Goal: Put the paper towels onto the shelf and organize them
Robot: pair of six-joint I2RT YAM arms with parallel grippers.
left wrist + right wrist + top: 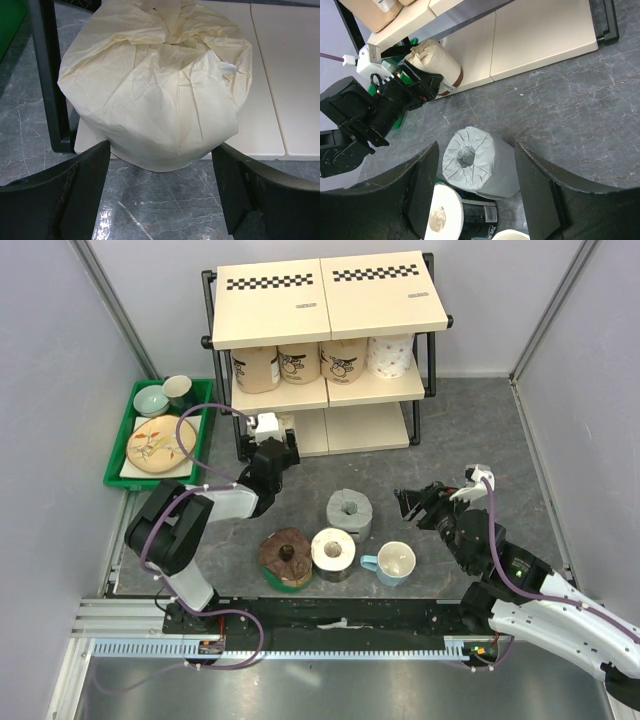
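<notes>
**A:** Where is the left end effector (161, 147)?

**B:** Low at the front left corner of the shelf (330, 300). Its jaws stand wide, one finger on each side of a cream-wrapped roll (160, 85).

**A:** Is it gripping the roll?

**B:** I cannot tell. The fingertips sit right at the wrapper, but the wrist view does not show whether they press. The roll sits on the corner of the bottom board (280, 75), just beside the black frame post (47, 75).

**A:** And the right end effector (476, 150)?

**B:** Partly open and holding nothing. It hangs above the desk (470, 430), near the grey roll (349, 512).

**A:** Where are the other paper towels?

**B:** Four stand in a row on the middle tier: three tan rolls (298, 362) and a white patterned roll (390, 355) at the right end. The grey roll stands on the desk. In front of it are a white roll (333, 550) and a dark brown roll (286, 557), side by side. A light blue mug (394, 564) is just right of them. A green tray (122, 455) lies left of the shelf.
</notes>
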